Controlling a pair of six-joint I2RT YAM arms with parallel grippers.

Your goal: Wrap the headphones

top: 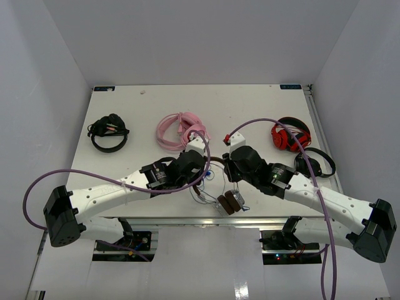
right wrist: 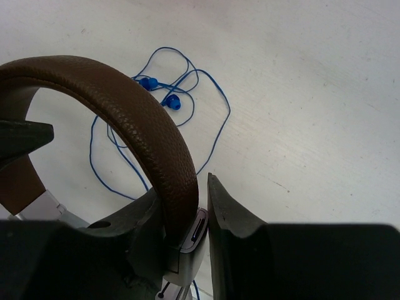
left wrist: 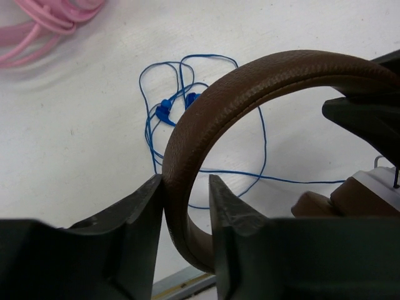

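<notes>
The headphones (top: pixel 229 202) are held up between my two grippers near the table's front edge. Their brown headband (left wrist: pixel 269 72) arches between the jaws, and the brown pads and silver cups hang toward the front. My left gripper (left wrist: pixel 186 181) is opening around one end of the headband, and it also shows in the top view (top: pixel 201 164). My right gripper (right wrist: pixel 182 185) is shut on the other end, at the silver slider, and it too shows in the top view (top: pixel 230 167). The thin blue cord (left wrist: pixel 164 111) lies in loose loops on the table beneath, also visible in the right wrist view (right wrist: pixel 149 82).
Pink headphones (top: pixel 181 129) lie just behind my left gripper. Red-and-black headphones (top: pixel 289 135) and a black pair (top: pixel 315 164) lie at the right. Another black pair (top: pixel 107 132) lies at the back left. The table's front edge (left wrist: pixel 181 284) is close below the jaws.
</notes>
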